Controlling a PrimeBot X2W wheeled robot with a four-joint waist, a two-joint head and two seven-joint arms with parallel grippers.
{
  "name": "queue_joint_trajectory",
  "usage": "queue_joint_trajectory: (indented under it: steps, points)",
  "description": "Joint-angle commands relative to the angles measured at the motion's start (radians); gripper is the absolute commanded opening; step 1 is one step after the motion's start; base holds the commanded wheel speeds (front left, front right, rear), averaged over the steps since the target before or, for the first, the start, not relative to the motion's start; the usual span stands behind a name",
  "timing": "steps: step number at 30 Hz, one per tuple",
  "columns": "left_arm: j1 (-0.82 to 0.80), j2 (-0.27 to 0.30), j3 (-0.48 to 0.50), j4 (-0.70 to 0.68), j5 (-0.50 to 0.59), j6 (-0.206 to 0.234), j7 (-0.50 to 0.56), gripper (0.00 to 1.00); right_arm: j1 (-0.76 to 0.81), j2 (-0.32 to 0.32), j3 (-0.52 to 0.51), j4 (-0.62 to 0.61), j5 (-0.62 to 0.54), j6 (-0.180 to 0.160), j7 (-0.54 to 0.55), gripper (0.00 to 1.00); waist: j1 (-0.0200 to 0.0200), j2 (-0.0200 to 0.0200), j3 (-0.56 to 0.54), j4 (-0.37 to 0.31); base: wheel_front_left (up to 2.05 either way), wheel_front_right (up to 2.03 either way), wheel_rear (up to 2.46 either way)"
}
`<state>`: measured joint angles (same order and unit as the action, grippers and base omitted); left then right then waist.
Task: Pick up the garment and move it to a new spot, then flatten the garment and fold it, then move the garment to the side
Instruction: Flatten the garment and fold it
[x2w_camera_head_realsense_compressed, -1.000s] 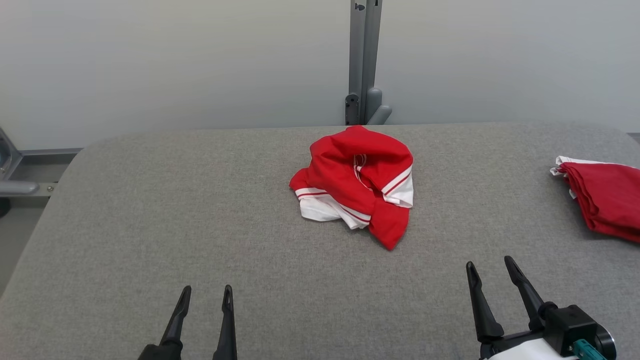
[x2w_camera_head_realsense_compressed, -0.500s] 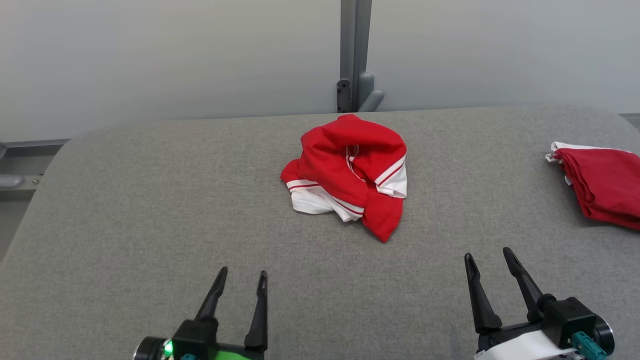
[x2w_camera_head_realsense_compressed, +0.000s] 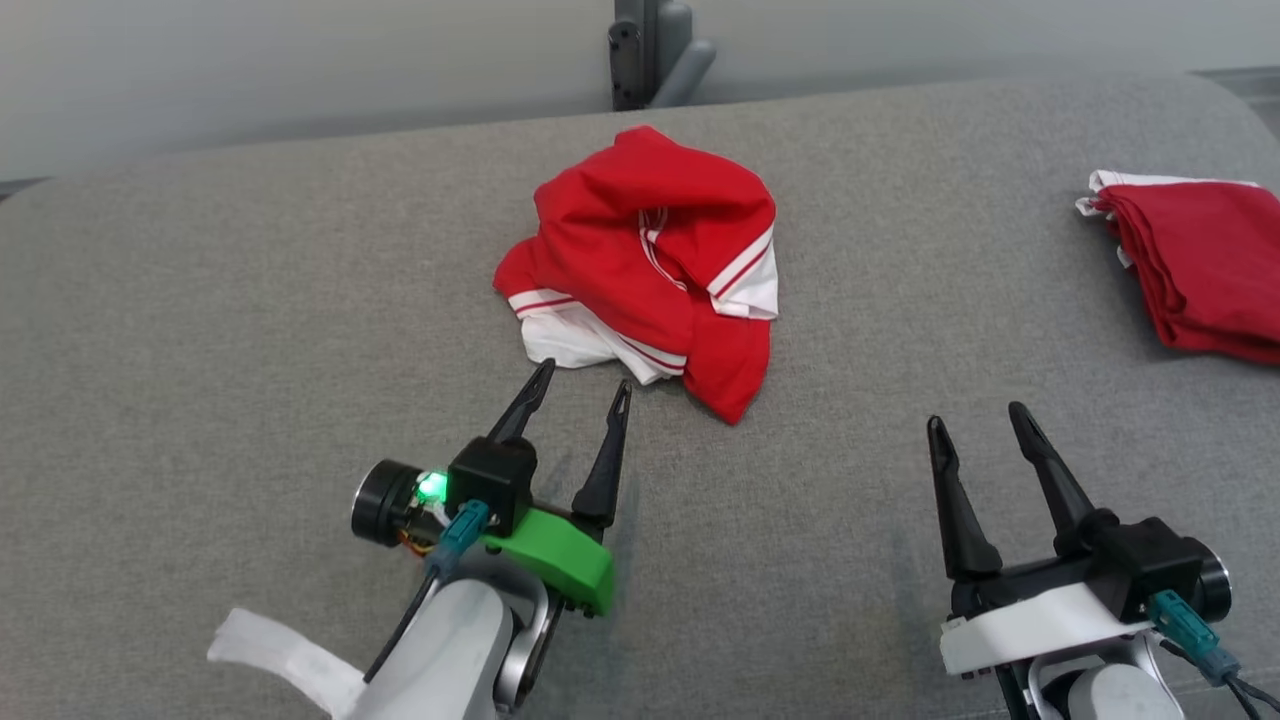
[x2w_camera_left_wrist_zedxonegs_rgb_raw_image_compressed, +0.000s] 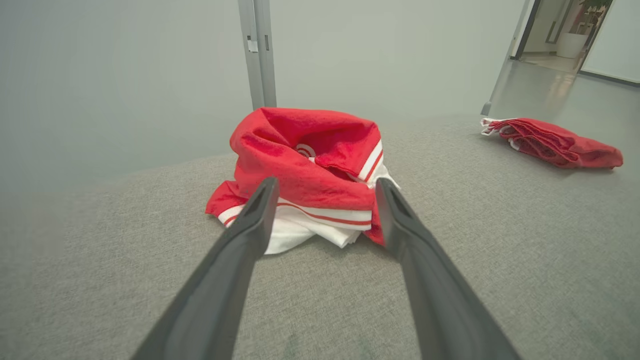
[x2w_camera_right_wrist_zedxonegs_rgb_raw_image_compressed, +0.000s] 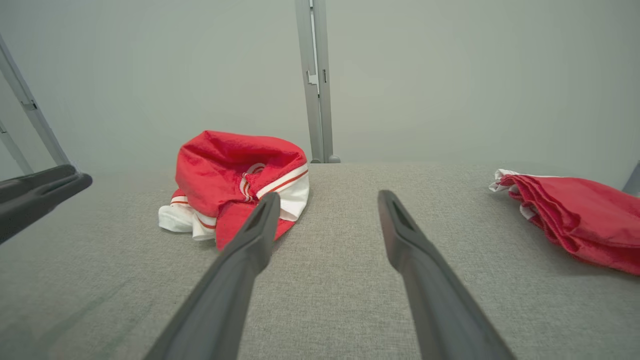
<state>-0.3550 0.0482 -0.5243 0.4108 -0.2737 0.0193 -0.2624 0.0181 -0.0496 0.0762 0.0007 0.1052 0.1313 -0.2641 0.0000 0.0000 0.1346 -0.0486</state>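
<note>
A crumpled red garment (x2w_camera_head_realsense_compressed: 650, 260) with white trim lies bunched in the middle of the grey padded table (x2w_camera_head_realsense_compressed: 250, 330). My left gripper (x2w_camera_head_realsense_compressed: 583, 378) is open, its tips just short of the garment's near white edge, nothing between them. The left wrist view has the garment (x2w_camera_left_wrist_zedxonegs_rgb_raw_image_compressed: 305, 165) straight ahead between my open fingers (x2w_camera_left_wrist_zedxonegs_rgb_raw_image_compressed: 240, 250). My right gripper (x2w_camera_head_realsense_compressed: 978, 422) stands open over bare table, to the right of the garment and nearer to me. In the right wrist view the garment (x2w_camera_right_wrist_zedxonegs_rgb_raw_image_compressed: 235, 175) lies ahead to the left.
A second red cloth (x2w_camera_head_realsense_compressed: 1200, 260), folded, lies at the table's right edge, also in the left wrist view (x2w_camera_left_wrist_zedxonegs_rgb_raw_image_compressed: 555, 145) and the right wrist view (x2w_camera_right_wrist_zedxonegs_rgb_raw_image_compressed: 575, 215). A grey post (x2w_camera_head_realsense_compressed: 650, 45) rises behind the table's far edge. A pale wall stands beyond.
My left gripper has reached forward and to the right, up to the garment's near edge. The head camera has tilted down. The right gripper has moved a little and the garment lies as before.
</note>
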Motion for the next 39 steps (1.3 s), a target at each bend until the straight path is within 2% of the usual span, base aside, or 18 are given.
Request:
queue_joint_trajectory:
  steps: [1, 10, 16, 24, 27, 28, 32, 33, 39]
  points:
    - [-0.048, 0.004, -0.018, 0.029, -0.013, 0.007, -0.002, 1.0, -0.027, -0.002, -0.002, -0.002, 0.002, -0.001, 0.0, 1.0, 0.0, 0.0, 0.1, -0.058, 0.0, 0.0, 0.0]
    - [-0.195, 0.005, -0.133, 0.16, -0.07, 0.038, -0.003, 1.0, -0.092, -0.002, 0.019, -0.002, 0.016, -0.001, 0.0, 1.0, 0.0, 0.0, 0.175, -0.104, 0.0, 0.0, 0.0]
    - [-0.248, 0.005, -0.173, 0.209, -0.104, 0.058, -0.003, 1.0, -0.108, -0.002, 0.017, -0.001, 0.021, -0.001, 0.0, 1.0, 0.0, 0.0, 0.198, -0.118, 0.0, 0.0, 0.0]
    - [-0.32, 0.004, -0.182, 0.29, -0.112, 0.115, -0.003, 1.0, -0.123, -0.002, 0.023, 0.0, 0.025, -0.001, 0.0, 1.0, 0.0, 0.0, 0.22, -0.136, 0.0, 0.0, 0.0]
    - [-0.325, 0.004, -0.176, 0.292, -0.11, 0.122, -0.003, 1.0, -0.122, -0.002, 0.02, 0.0, 0.023, -0.001, 0.0, 1.0, 0.0, 0.0, 0.217, -0.135, 0.0, 0.0, 0.0]
    - [-0.323, 0.005, -0.173, 0.284, -0.112, 0.122, -0.003, 0.86, -0.119, -0.002, 0.018, 0.001, 0.022, -0.001, 0.0, 1.0, 0.0, 0.0, 0.214, -0.133, 0.0, 0.0, 0.0]
    - [-0.296, 0.004, -0.171, 0.256, -0.123, 0.113, -0.003, 0.1, -0.099, -0.002, 0.02, 0.009, 0.02, -0.001, 0.0, 1.0, 0.0, 0.0, 0.185, -0.119, 0.0, 0.0, 0.0]
    - [-0.291, 0.005, -0.17, 0.254, -0.126, 0.111, -0.003, 0.0, -0.097, -0.002, 0.025, 0.01, 0.022, -0.001, 0.0, 1.0, 0.0, 0.0, 0.177, -0.117, 0.0, 0.0, 0.0]
    - [-0.287, 0.004, -0.156, 0.245, -0.162, 0.096, -0.003, 0.0, -0.09, -0.002, 0.045, 0.016, 0.029, -0.001, 0.0, 1.0, 0.0, 0.0, 0.133, -0.12, 0.0, 0.0, 0.0]
